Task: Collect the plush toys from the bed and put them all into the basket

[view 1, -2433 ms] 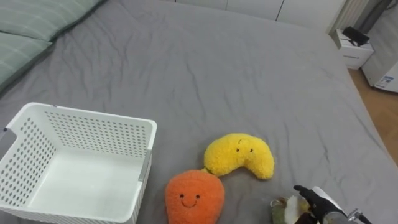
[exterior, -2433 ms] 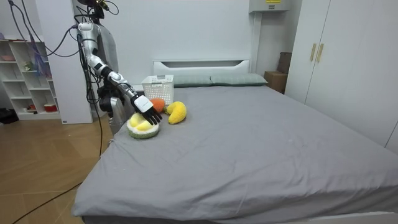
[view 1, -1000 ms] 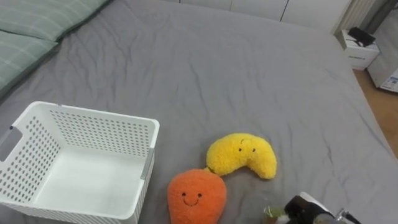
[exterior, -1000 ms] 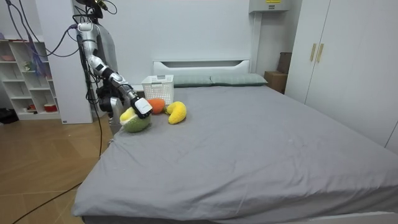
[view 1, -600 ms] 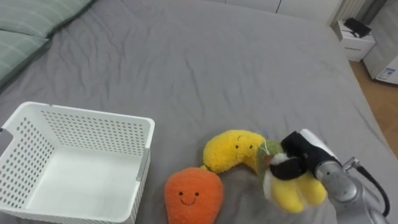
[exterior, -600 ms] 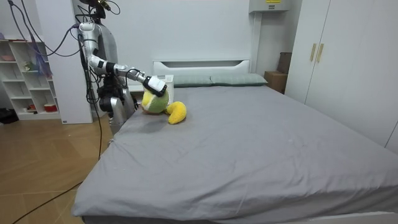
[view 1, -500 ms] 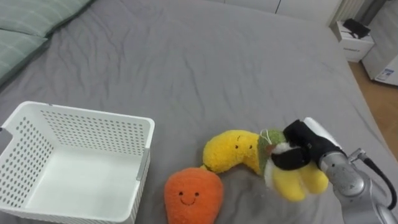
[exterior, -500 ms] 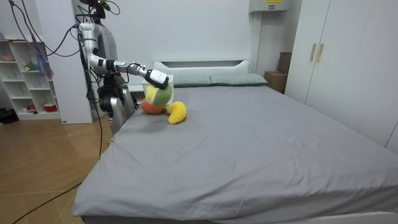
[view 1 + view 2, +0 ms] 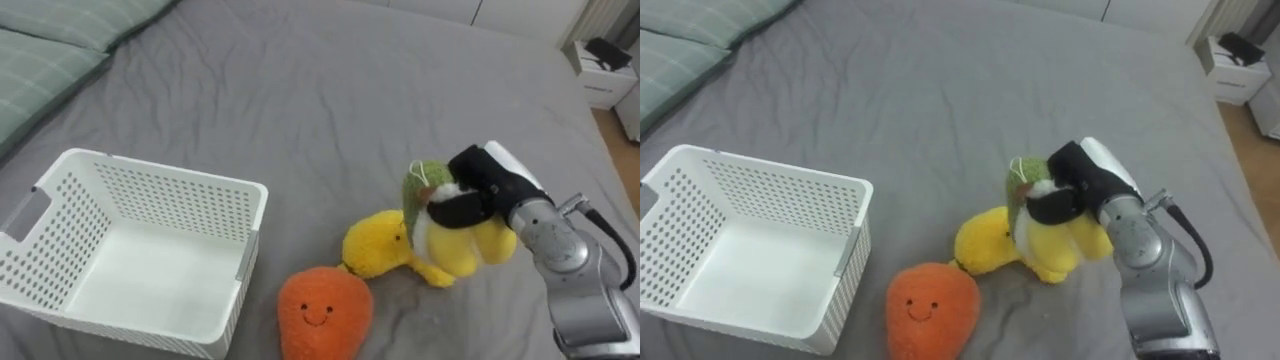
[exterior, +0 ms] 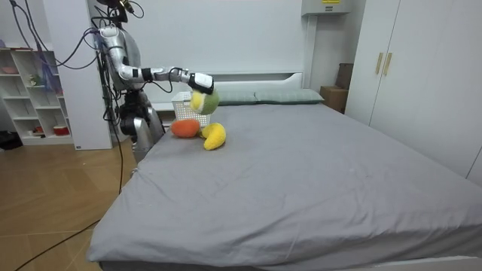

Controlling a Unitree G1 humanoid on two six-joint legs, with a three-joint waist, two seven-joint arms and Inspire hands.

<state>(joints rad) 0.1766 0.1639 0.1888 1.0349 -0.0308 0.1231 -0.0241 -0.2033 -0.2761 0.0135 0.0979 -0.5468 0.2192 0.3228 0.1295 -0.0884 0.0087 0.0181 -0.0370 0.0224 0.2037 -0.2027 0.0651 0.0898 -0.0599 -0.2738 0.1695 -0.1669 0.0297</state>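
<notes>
The green-and-yellow plush toy was off the bed and in the robot's right hand, whose dark fingers were curled round its top. It hung in the air just above the right end of the yellow plush, hiding part of it from us; we could not tell whether the two touched.

A couple of seconds earlier we had seen this toy lying flat on the sheet close to the bed's near edge, with the hand spread over it. The hand then closed on it and lifted it, and by this moment it had been carried higher and further leftward, toward the basket. In the room view the arm had gone from sloping down to reaching out almost level over the bed, with the toy hanging under the hand.

The yellow plush and the orange plush lay where they had lain before, touching, the orange one nearer the bed's near edge. The white basket stood empty just left of them, by the same edge; its small shift in the eye views was the camera's own. Green pillows lay at the far left corner.

The robot stood at the bed's side near the headboard end.
</notes>
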